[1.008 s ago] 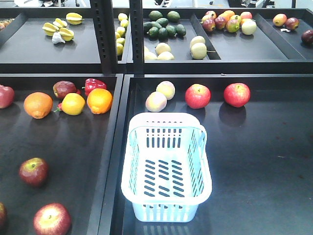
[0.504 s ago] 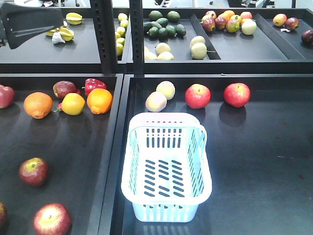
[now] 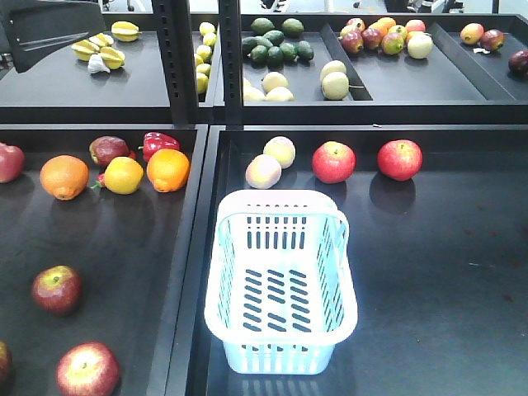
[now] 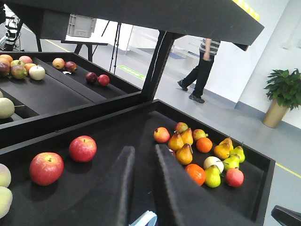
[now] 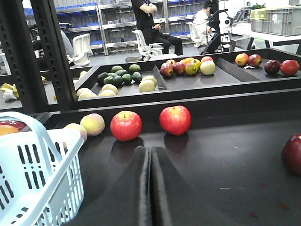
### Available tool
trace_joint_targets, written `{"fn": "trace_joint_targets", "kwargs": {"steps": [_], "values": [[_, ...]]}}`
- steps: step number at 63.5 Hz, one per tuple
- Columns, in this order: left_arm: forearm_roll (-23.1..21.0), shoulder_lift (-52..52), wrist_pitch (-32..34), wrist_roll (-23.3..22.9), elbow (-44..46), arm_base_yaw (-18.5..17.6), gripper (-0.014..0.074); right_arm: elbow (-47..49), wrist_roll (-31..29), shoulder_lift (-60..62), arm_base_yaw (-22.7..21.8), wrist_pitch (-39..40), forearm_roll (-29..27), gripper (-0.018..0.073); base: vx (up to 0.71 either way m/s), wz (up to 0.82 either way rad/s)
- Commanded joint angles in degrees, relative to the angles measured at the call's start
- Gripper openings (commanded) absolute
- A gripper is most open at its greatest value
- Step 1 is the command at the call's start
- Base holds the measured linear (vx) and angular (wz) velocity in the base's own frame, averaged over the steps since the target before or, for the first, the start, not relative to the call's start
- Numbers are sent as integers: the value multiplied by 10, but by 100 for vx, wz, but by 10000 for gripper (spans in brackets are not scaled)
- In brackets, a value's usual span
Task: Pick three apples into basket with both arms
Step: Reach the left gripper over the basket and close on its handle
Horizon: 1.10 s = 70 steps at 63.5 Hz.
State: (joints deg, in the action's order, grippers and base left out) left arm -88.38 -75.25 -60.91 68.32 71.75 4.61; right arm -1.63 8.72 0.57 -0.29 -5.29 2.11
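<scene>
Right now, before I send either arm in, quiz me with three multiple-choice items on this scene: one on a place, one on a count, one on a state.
1. The basket stands
A. in the left tray
B. in the right tray, nearer the camera than the two pale fruits
C. on the upper shelf

2. Fruits inside the basket:
A. none
B. one
C. three

3. The right claw is
A. wide open
B. shut on an apple
C. shut and empty

Answers:
1 B: the front view shows it in the right tray, in front of the pale fruits.
2 A: only its slotted bottom shows.
3 C: in the right wrist view the fingers lie pressed together with nothing between them.
</scene>
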Motion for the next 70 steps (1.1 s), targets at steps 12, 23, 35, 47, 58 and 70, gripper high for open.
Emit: {"fn": "trace_joint_targets", "kwargs": {"steps": [12, 23, 35, 47, 58, 70], "values": [[-45, 14, 3, 2, 17, -4, 104, -2, -2, 7, -3, 39, 6, -5, 0, 0], [-44, 14, 0, 2, 17, -4, 108, -2, -2, 7, -3, 39, 6, -5, 0, 0], [5, 14, 1, 2, 19, -4, 204, -2, -2, 7, -3, 39, 6, -5, 0, 0], [50, 7, 56, 1, 47, -26, 465, -2, -2, 7, -3, 39, 6, -5, 0, 0], [198, -41, 21, -75, 138, -75, 571, -2, -2, 7, -3, 39, 6, -5, 0, 0], [338, -120, 9, -101, 237, -155, 552, -2, -2, 7, -3, 39, 6, -5, 0, 0]]}}
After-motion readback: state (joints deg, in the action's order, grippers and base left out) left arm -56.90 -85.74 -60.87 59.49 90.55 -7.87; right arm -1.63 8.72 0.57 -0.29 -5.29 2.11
